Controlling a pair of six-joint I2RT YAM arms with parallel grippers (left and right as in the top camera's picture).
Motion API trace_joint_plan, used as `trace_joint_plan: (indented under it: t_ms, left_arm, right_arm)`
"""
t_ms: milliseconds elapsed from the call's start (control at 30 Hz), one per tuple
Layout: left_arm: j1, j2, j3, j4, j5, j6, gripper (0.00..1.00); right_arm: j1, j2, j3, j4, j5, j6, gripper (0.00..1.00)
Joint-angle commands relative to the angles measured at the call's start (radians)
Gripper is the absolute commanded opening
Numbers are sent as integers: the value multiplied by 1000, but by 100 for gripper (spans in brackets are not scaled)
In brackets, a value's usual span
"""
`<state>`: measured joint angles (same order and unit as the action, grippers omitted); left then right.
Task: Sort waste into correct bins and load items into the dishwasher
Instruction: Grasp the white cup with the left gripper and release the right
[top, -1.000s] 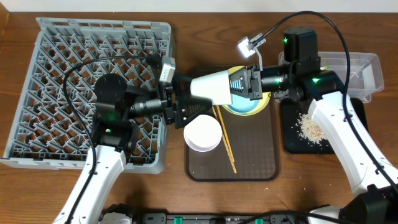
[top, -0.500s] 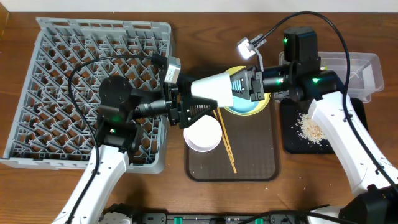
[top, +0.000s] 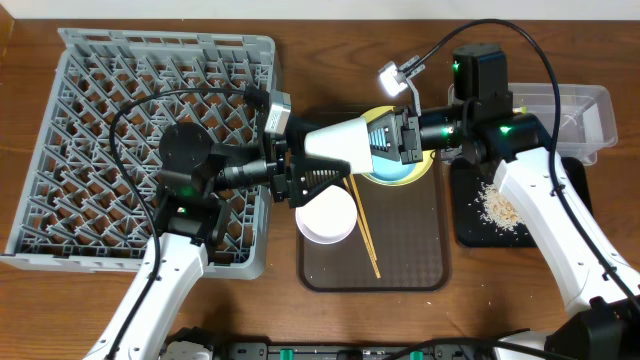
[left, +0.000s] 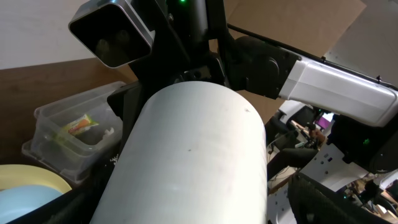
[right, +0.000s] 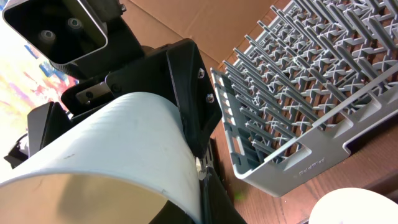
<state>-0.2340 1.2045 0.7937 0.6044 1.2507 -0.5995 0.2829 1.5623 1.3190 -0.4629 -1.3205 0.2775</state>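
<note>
A white cup (top: 335, 140) hangs on its side above the brown tray. My right gripper (top: 385, 138) is shut on its wide rim (right: 106, 149). My left gripper (top: 305, 157) is open, its jaws standing around the cup's narrow end (left: 193, 155) with a gap at one finger (left: 323, 199). The grey dish rack (top: 120, 100) lies to the left. A white bowl (top: 326, 214) and chopsticks (top: 363, 230) lie on the tray. Behind the cup a light blue bowl (top: 395, 172) sits on the yellow plate (top: 432, 165).
The brown serving tray (top: 410, 250) sits at the centre. At the right, a clear tub (top: 580, 110) holds the snack wrapper (left: 78, 126). In front of it, a black tray (top: 470, 225) carries food crumbs (top: 497, 207). The rack's near corner (right: 311, 168) stands close to the cup.
My left gripper has slid a little to the right, further along the cup's narrow end. The right arm and the cup have barely moved.
</note>
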Motion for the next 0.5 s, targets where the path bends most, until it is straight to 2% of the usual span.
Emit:
trace_joint_plan:
  t_ms: [0, 467]
  left_arm:
    - [-14, -7, 16, 15, 39, 6, 89]
    - [-42, -7, 16, 14, -2, 7, 89]
  right_arm:
    - [13, 7, 2, 0, 35, 7, 1]
    - [33, 7, 2, 0, 29, 7, 1]
